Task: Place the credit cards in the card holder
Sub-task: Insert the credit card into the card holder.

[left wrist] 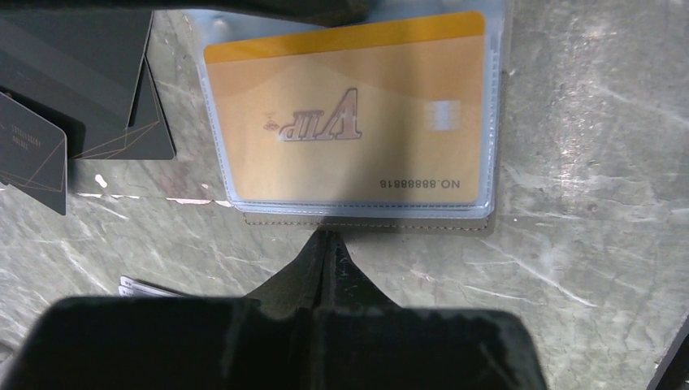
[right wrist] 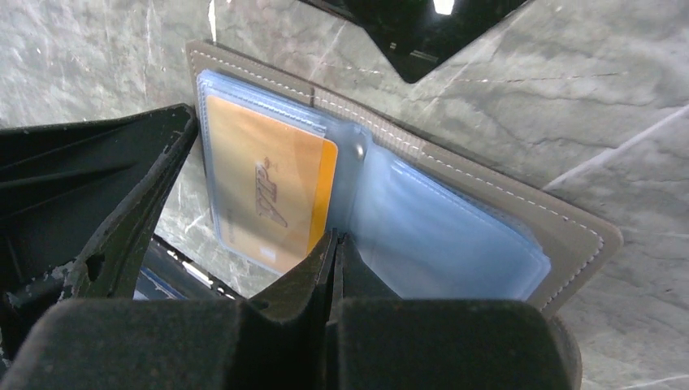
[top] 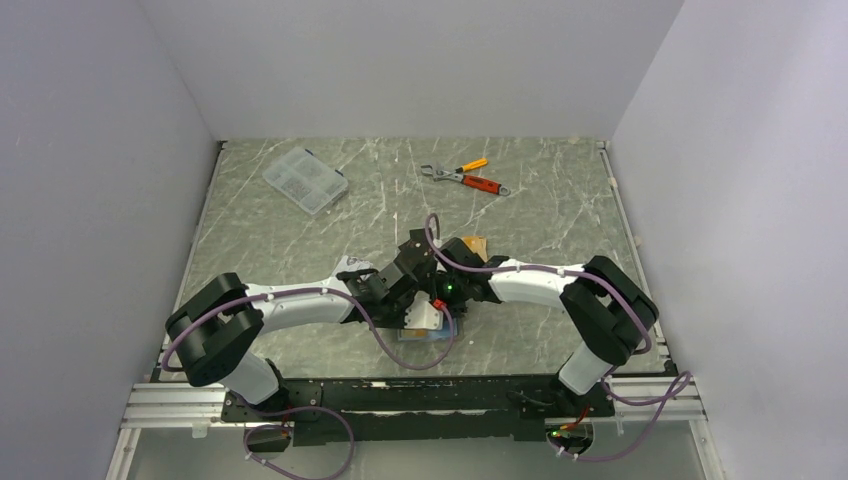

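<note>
The card holder (right wrist: 569, 236) lies open on the table, taupe outside with clear blue sleeves inside. An orange-gold credit card (left wrist: 349, 122) sits inside its left sleeve. My left gripper (left wrist: 329, 240) is shut and empty, its tips at the stitched near edge of the card holder (left wrist: 455, 221). My right gripper (right wrist: 335, 241) is also shut on nothing, with its tips at the fold between the two sleeves. At least three black credit cards (left wrist: 106, 81) (left wrist: 32, 154) lie on the table behind the holder. In the top view both grippers (top: 405, 298) (top: 442, 298) meet over the holder (top: 432, 337) and hide most of it.
A clear compartment box (top: 305, 180) stands at the back left. An orange-handled wrench and pliers (top: 468, 178) lie at the back centre. A small tan-orange flat thing (top: 476, 245) shows just behind the right wrist. The left gripper's body (right wrist: 97, 211) is close beside the right gripper.
</note>
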`<state>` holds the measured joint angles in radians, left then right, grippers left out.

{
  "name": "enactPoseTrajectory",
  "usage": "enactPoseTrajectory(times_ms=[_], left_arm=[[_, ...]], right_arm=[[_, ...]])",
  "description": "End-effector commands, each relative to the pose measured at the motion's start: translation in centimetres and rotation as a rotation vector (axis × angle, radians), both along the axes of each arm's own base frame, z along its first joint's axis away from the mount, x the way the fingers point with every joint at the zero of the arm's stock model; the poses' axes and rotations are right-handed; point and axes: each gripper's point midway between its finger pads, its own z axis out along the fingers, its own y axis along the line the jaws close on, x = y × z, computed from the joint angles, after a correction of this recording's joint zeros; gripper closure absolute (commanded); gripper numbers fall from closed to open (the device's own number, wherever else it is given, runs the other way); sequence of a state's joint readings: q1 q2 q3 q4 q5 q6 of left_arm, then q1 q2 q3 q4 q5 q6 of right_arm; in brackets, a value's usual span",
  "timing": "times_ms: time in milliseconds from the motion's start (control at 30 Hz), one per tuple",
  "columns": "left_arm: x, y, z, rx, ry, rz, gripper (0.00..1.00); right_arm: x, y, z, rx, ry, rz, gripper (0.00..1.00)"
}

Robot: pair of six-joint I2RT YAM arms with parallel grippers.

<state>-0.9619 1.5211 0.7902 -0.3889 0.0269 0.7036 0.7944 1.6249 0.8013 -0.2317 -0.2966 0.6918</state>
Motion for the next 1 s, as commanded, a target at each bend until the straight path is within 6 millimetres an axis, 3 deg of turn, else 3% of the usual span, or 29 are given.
enactPoseTrajectory(times_ms=[0, 167, 300, 533, 600, 733, 867, 933, 967], left_arm=[[0.3, -1.7, 1.4, -0.049, -0.018, -0.04, 1.0], [0.0, -2.1, 1.4, -0.047, -0.01, -0.056, 1.0], [0.0, -2.1, 1.9, -0.049, -0.01, -0.055, 1.0], [0.0, -2.3, 4.5, -0.065, 0.0, -0.018, 1.0], [0.0, -2.1, 5.2, -0.064, 0.0, -0.003, 0.98], [0.5, -1.4, 6.6, -0.054, -0.014, 0.026, 0.87], [2.3, -0.3, 9.1, -0.074, -0.055, 0.08, 0.73], [3.4, 0.4, 10.5, -0.091, -0.066, 0.117, 0.57], [4.0, 0.8, 11.3, -0.099, -0.072, 0.138, 0.37]], right_arm=[[1.3, 1.2, 1.0, 0.047, -0.033, 0.003, 1.0], [0.5, 3.0, 1.4, 0.084, -0.019, 0.045, 1.0], [0.2, 1.6, 2.4, 0.058, -0.035, 0.031, 1.0], [-0.3, -1.3, 2.8, 0.042, -0.035, -0.048, 1.0], [0.1, -1.6, 3.5, 0.058, -0.046, -0.064, 0.95], [1.6, -2.1, 5.5, 0.087, -0.087, -0.089, 0.81], [3.7, -2.9, 7.7, 0.118, -0.128, -0.115, 0.7], [4.8, -3.5, 8.6, 0.126, -0.148, -0.129, 0.65], [5.4, -3.9, 8.8, 0.126, -0.153, -0.139, 0.62]])
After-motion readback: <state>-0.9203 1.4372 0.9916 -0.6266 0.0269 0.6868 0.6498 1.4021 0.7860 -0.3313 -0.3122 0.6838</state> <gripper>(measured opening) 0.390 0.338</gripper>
